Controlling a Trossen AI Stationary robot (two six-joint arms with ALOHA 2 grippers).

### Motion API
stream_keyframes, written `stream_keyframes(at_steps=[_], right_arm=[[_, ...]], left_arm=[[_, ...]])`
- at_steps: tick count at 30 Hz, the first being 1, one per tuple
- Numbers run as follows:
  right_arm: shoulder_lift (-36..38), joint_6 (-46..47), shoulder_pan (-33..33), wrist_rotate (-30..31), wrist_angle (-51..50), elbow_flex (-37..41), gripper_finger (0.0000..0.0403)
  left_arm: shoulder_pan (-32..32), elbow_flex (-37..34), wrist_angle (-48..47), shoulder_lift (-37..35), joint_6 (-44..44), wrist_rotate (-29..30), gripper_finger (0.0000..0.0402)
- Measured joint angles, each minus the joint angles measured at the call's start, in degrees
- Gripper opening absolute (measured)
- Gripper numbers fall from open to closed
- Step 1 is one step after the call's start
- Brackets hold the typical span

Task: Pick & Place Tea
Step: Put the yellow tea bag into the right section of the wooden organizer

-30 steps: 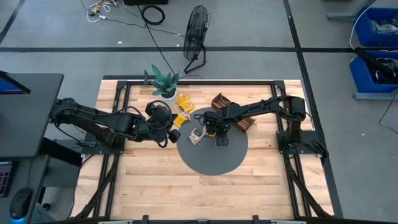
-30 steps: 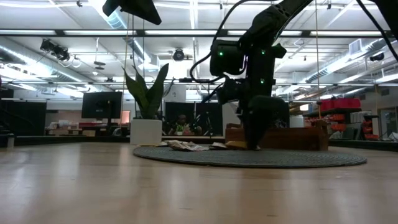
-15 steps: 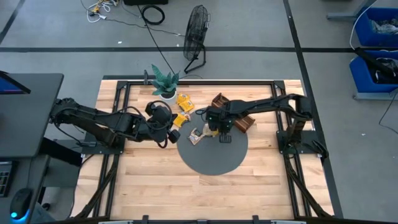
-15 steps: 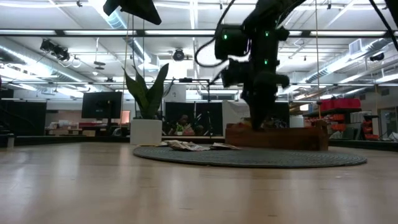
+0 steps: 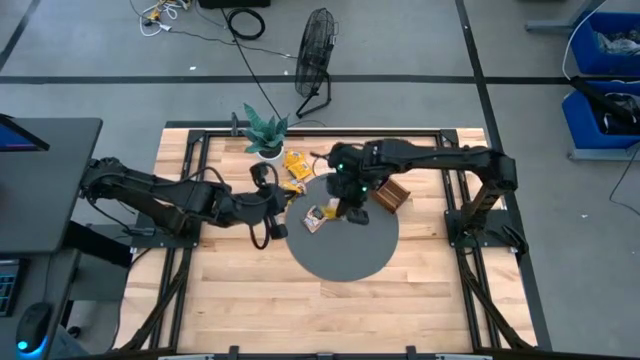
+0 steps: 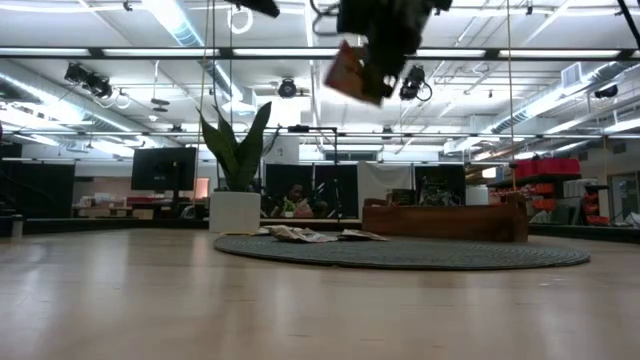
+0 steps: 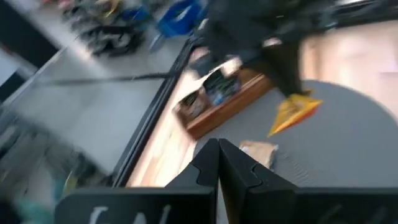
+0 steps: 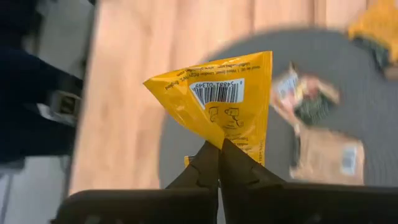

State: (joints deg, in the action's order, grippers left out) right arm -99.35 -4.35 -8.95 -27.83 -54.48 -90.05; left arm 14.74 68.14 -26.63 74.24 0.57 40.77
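Note:
My right gripper [image 6: 385, 35] hangs high over the round grey mat [image 5: 345, 250], shut on a yellow tea packet [image 8: 221, 99], which the low view shows as the tilted yellow packet [image 6: 356, 72]. Loose packets [image 5: 318, 217] lie flat on the mat; in the right wrist view these are the packets [image 8: 305, 93] and a brownish one [image 8: 326, 155]. More yellow packets [image 5: 293, 160] lie on the wood near the plant. My left gripper [image 7: 217, 158] is shut and empty at the mat's left edge [image 5: 277, 220]. My right gripper pinches the yellow packet by one corner [image 8: 219, 142] between its two fingers. It is lifted well clear of the mat. In the left wrist view the packet [image 7: 292, 112] hangs tilted below the fingers.
The long brown wooden tray [image 5: 388, 193] sits at the mat's far right edge, with packets in it [image 7: 214, 90]. A potted plant [image 5: 265, 133] stands at the table's far edge. A fan [image 5: 317, 50] is on the floor beyond. Bare wood spreads over the near half of the table.
My right gripper has risen from the mat, going from low over it to near the top of the low view. It carried the yellow packet up clear of the mat and drifted slightly toward the table's far edge.

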Motion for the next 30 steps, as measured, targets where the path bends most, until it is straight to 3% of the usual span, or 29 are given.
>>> stream_keyframes(at_steps=[2,12,24,30], right_arm=[[0.0,0.6,0.0,-2.1,0.0,-2.8,0.0],[0.0,2.6,-0.8,-8.7,0.5,-11.3,0.0],[0.0,5.2,-0.8,-9.7,0.2,-11.4,0.0],[0.0,5.6,-0.3,-10.7,0.4,-11.4,0.0]], left_arm=[[-0.2,0.0,3.0,0.0,4.7,-2.7,0.0012],[-0.4,0.0,7.5,0.0,22.1,-5.3,0.0025],[-0.4,0.0,9.4,0.0,22.6,-12.6,0.0183],[-0.5,0.0,9.4,0.0,22.6,-13.1,0.0226]])
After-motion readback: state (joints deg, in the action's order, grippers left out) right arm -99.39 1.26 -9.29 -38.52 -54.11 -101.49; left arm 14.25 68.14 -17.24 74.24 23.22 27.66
